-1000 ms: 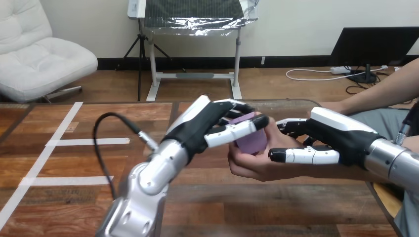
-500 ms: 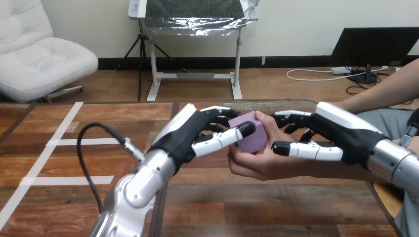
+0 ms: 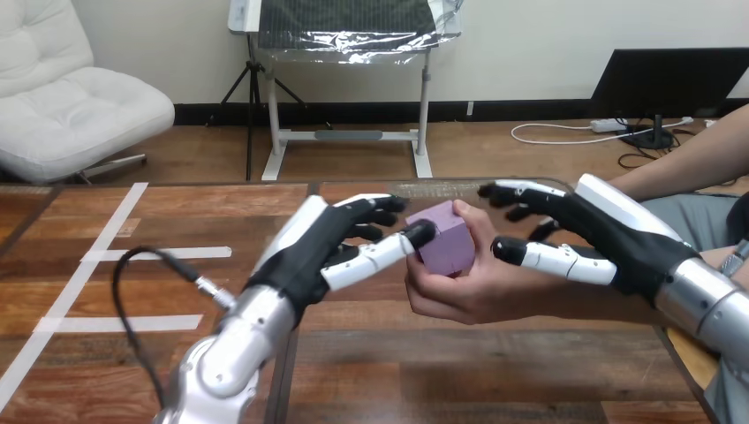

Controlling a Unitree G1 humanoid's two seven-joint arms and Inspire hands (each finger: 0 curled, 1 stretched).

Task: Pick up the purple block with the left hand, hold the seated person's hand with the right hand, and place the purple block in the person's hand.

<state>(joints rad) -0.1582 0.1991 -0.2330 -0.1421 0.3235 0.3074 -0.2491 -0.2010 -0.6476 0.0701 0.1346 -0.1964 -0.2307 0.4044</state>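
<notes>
Purple block (image 3: 446,240) sits in the person's hand (image 3: 468,287), whose fingers are cupped under and behind it, so I judge it already carried there by me. The person's hand is held palm up above the table (image 3: 132,291), which gives the block a pocket to settle into.

My left robot hand (image 3: 309,247) is just to the left of the person's hand. Its fingers are nearly straight and loose, with the tips just beside the block, and the thumb tip lies against the block's near face. It grips nothing that I can see. I read this as the let-go stage of the placing.

My right robot hand (image 3: 618,238) is just to the right of the person's hand, fingers spread and straight above it and the thumb stretched along the wrist side. It is drawing away rather than holding: I see nothing curled round the person's hand.

Next I would draw the left robot hand straight away from the person's hand, slowly, so the thumb doesn't drag the block out.
</notes>
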